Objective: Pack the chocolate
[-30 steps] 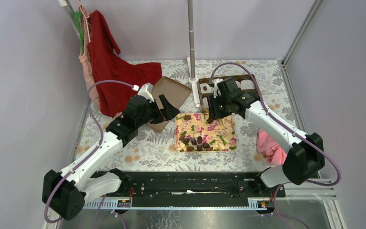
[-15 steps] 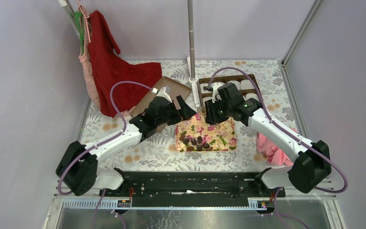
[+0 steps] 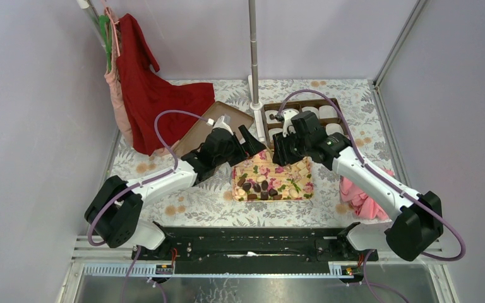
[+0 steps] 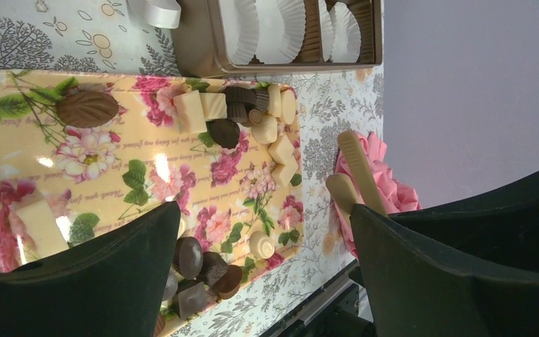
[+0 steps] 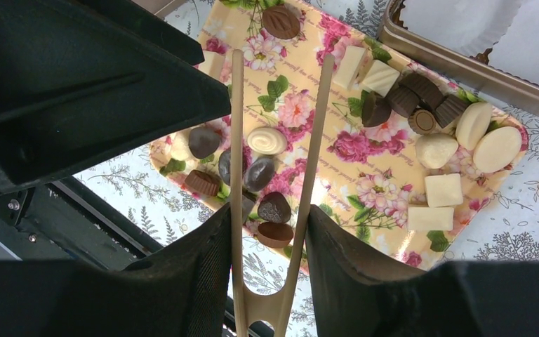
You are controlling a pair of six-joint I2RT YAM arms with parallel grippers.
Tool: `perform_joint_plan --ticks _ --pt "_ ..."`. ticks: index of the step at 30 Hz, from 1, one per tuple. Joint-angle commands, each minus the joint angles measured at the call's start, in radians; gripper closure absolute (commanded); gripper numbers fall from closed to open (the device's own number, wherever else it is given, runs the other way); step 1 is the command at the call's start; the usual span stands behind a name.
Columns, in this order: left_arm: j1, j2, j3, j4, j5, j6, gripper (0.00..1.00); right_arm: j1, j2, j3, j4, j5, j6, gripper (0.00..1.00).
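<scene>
The chocolate lies as several dark pieces at the near edge of a floral tray, with pale pieces at its far right. My left gripper is open and empty over the tray's far left corner; in the left wrist view dark pieces lie beside its left finger. My right gripper is shut on wooden tongs, which hang open above the dark pieces. A brown box of white paper cups stands behind the tray.
A brown lid lies left of the box, partly under my left arm. A metal pole stands behind the tray. A red cloth hangs at the back left. A pink cloth lies right of the tray.
My left arm has swung right and forward, from over the lid to the tray's far left corner. My right gripper with the tongs has hardly moved.
</scene>
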State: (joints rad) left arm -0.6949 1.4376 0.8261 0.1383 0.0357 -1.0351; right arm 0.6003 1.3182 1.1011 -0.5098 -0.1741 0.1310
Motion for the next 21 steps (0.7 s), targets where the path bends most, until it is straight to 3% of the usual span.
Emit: perform_joint_plan --ticks 1,12,21 --pt "-0.017 0.005 0.020 0.092 -0.009 -0.017 0.02 0.011 -0.048 0.001 0.062 -0.024 -0.007 0.54" --pt "-0.050 -0.032 -0.006 0.083 -0.030 -0.018 0.01 0.010 -0.067 -0.007 0.083 0.007 0.007 0.55" --pt "-0.050 -0.070 0.067 0.062 -0.103 0.005 0.01 0.010 -0.053 -0.012 0.060 0.001 -0.004 0.56"
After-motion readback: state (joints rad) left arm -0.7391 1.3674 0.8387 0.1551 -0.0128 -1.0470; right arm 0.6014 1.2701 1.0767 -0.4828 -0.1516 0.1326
